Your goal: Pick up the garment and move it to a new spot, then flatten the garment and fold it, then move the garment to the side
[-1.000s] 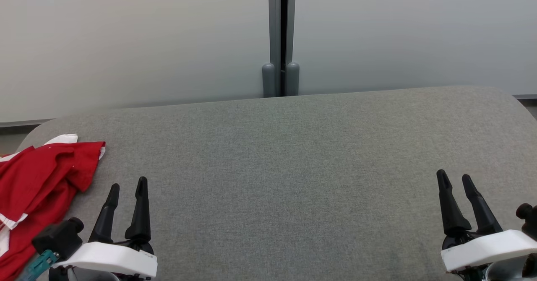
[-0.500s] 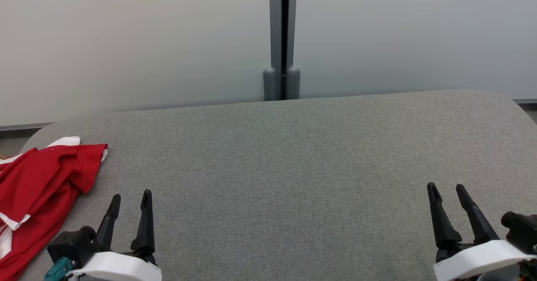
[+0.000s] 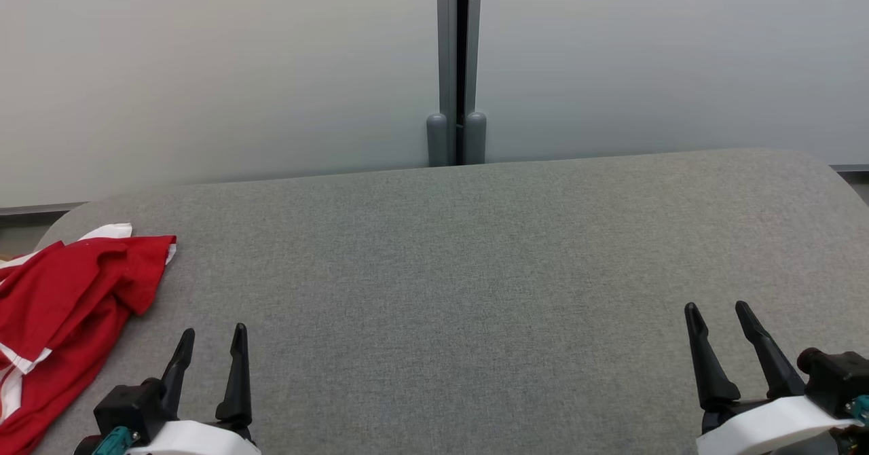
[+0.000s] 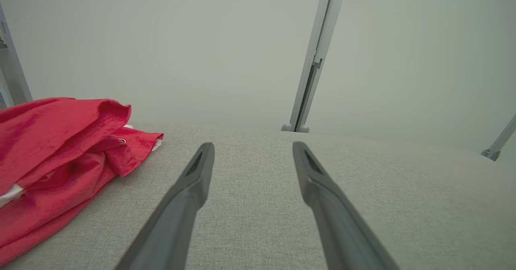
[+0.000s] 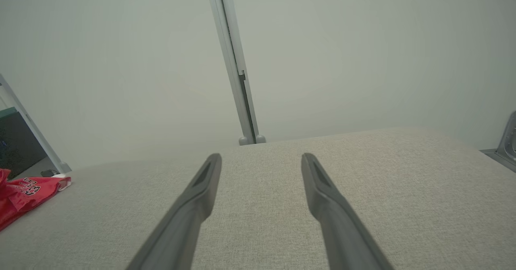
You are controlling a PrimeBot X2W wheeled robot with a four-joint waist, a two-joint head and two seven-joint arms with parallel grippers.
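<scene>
The garment (image 3: 61,305), a red shirt with white trim, lies in a loose bunch at the far left end of the grey padded table (image 3: 475,271), with part of it hanging past the edge. The left gripper (image 3: 213,331) hovers just beside it with its two fingers spread wide and nothing between them. The right gripper (image 3: 716,305) is well apart, at the other end of the table, also wide and empty. The cloth looks wrinkled and not laid in neat layers, so I judge that flattening and folding are not yet done. The pictures cannot tell if this place at the side is the start or the end.
</scene>
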